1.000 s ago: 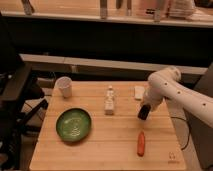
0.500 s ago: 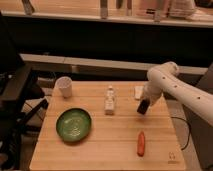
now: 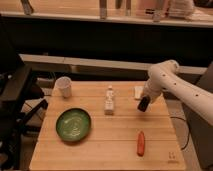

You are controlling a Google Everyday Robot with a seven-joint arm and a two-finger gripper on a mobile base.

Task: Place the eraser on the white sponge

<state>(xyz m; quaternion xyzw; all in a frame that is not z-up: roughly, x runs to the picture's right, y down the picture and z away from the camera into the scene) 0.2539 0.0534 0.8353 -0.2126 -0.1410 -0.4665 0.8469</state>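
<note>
Since a second ago your gripper (image 3: 143, 105) has drawn back from the right-hand middle of the tabletop toward the far edge. It now hangs just beside the white sponge (image 3: 138, 92), near the far right corner. You cannot tell whether its dark tip is clamped on the eraser.

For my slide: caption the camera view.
Robot hand poised close by the white sponge on a wooden table.

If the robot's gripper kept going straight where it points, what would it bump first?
The gripper hangs over the table, pointing down. It would probably hit bare wood first, just in front of the white sponge, though depth is hard to judge.
</note>
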